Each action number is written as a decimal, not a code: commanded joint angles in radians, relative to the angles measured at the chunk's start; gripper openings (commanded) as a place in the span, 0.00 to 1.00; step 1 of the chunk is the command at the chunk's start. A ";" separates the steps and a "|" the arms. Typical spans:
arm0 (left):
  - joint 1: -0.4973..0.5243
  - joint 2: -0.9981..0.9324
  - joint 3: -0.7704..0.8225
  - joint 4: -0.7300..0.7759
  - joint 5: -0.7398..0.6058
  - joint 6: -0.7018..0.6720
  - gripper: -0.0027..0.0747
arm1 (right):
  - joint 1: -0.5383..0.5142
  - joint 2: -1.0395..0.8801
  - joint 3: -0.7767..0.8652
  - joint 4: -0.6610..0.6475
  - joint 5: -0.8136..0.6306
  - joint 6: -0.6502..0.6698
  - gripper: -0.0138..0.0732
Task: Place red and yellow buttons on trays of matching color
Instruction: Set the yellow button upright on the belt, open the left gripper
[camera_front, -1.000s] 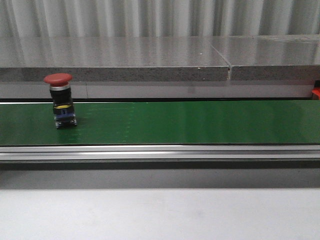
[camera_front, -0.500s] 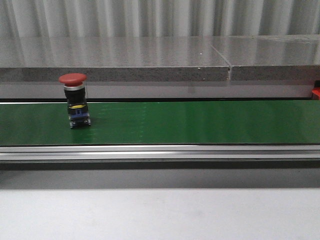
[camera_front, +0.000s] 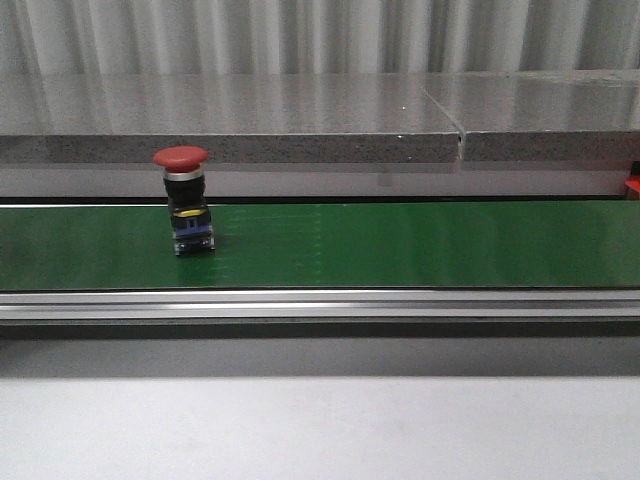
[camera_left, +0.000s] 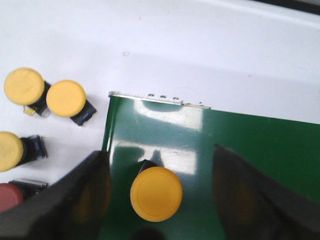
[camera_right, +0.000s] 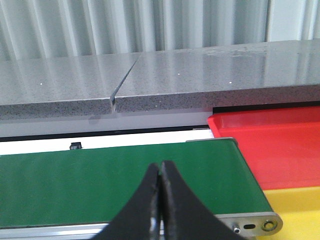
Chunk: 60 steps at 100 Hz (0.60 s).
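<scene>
- Red button (camera_front: 182, 200) stands upright on the green belt (camera_front: 400, 245), left of centre; we'd say it's riding toward the trays.
- Our right gripper (camera_right: 161, 200) is pinched together, empty, parked over the belt end beside the red tray (camera_right: 280, 145) and yellow tray (camera_right: 295, 200), likely waiting.
- Our left gripper (camera_left: 157, 195) is spread wide around a yellow button (camera_left: 156, 194) on the belt; spares (camera_left: 45, 95) sit on the white table (camera_left: 200, 50).
- Grey ledge (camera_front: 300, 120) and corrugated wall (camera_front: 300, 35) behind.

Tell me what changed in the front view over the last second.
The red button travelled rightward along the green belt, still upright, roughly from the belt's far left toward left of centre. Nothing took hold of it or let it go; no gripper shows in that view. The belt frame and the grey ledge stayed put.
</scene>
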 joint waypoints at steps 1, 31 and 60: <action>-0.032 -0.088 -0.008 -0.015 -0.061 0.030 0.32 | -0.004 -0.012 -0.017 -0.002 -0.078 -0.003 0.08; -0.177 -0.277 0.172 -0.015 -0.202 0.092 0.01 | -0.004 -0.012 -0.017 -0.002 -0.078 -0.003 0.08; -0.330 -0.465 0.383 -0.017 -0.322 0.115 0.01 | -0.004 -0.012 -0.017 -0.002 -0.078 -0.003 0.08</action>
